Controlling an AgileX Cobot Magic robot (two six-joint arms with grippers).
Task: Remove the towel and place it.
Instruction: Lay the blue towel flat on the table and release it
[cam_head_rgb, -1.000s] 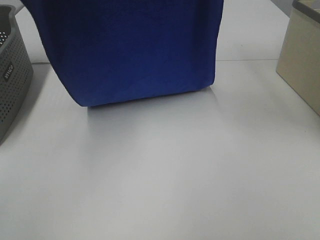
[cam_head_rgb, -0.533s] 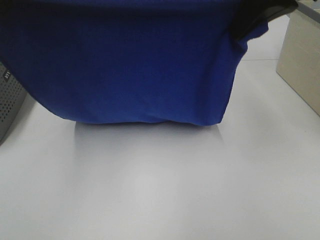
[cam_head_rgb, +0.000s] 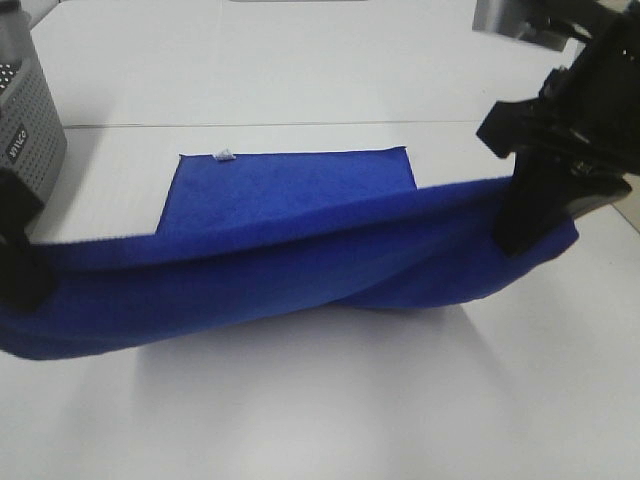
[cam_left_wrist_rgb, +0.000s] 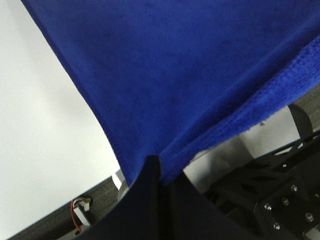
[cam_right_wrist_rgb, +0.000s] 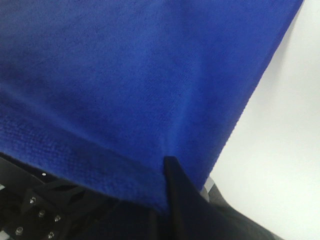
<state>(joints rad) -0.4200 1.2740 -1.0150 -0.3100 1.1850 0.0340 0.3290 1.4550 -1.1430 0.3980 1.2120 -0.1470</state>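
— White table (cam_head_rgb: 300, 420) is seen under everything. What is hidden or cut off?

— Much is cut off. Only a corner of the basket (cam_head_rgb: 30, 130) is shown at the left edge of the high view. The left gripper (cam_head_rgb: 20, 270) is half outside that view, and its tips cannot be made out there. The part of the towel (cam_head_rgb: 300, 270) just behind the raised band is covered by the band itself.

— Where is the towel placed?

— Its far part is laid flat on the table, with the tag (cam_head_rgb: 224, 154) at the far-left corner. Its near edge is lifted and stretched between the two grippers.

— How is the long axis directed?

— From left to right across the high view, and the band is held a little higher at the right gripper (cam_head_rgb: 520, 235).

— How are the jaws set?

— In the left wrist view the left gripper (cam_left_wrist_rgb: 159, 172) is closed tight, with the towel (cam_left_wrist_rgb: 175, 75) pinched between the fingers. In the right wrist view the same is seen: the right gripper (cam_right_wrist_rgb: 167, 165) is closed on the towel (cam_right_wrist_rgb: 125, 75), and no gap is left.
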